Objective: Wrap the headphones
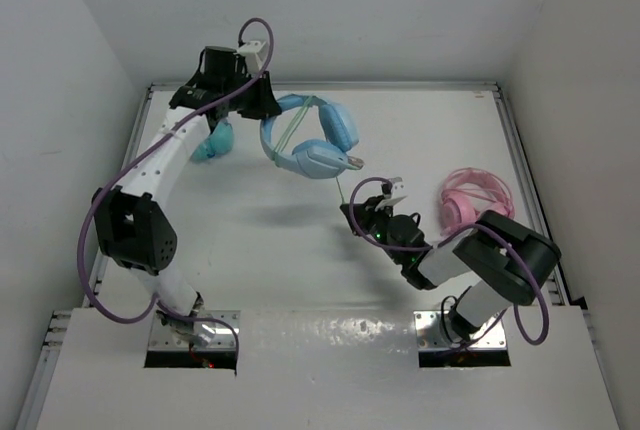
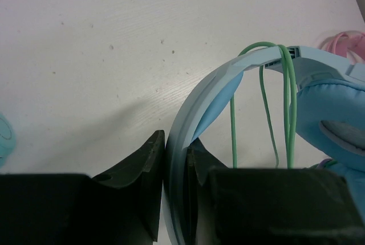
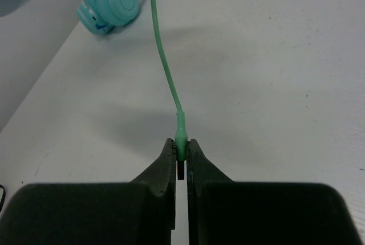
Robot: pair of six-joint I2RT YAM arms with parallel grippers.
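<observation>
The left arm goes up from its base, folds at the elbow and reaches far forward, to the left side of the headphones. The left hand is at the headband there. Its two fingers are closed tight on the band, one on each side of it. The right arm is folded low and reaches only a short way, toward the near side of the headphones. The right hand has its fingers pressed together on the plug end of the cable, a little apart from the ear cups.
</observation>
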